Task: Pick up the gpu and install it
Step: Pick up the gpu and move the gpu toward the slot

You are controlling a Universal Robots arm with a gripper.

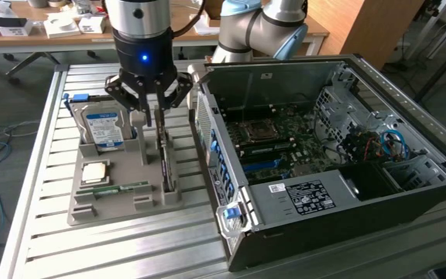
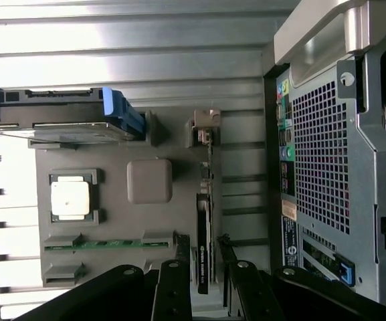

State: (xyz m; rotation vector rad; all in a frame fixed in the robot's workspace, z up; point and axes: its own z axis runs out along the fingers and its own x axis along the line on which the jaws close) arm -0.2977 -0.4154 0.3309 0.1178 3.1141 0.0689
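Note:
The gpu [image 1: 165,165] is a thin dark card standing on edge in a slot of the grey holder tray [image 1: 114,206]. In the wrist view the gpu [image 2: 203,221] appears edge-on. My gripper [image 1: 150,121] hangs straight over the card's middle. Its black fingers [image 2: 182,251] straddle the card with a small gap on each side, so the gripper [image 2: 204,246] is open and nothing is held. The open computer case [image 1: 324,151] lies on its side to the exterior view's right of the tray, its motherboard [image 1: 285,139] exposed.
In the same tray stand a silver hard drive [image 1: 103,128] with blue rails, a CPU [image 1: 95,171] and a green RAM stick [image 1: 118,189]. The case's rear panel [image 2: 333,167] is close beside the card. Everything rests on a slatted aluminium table [image 1: 130,250].

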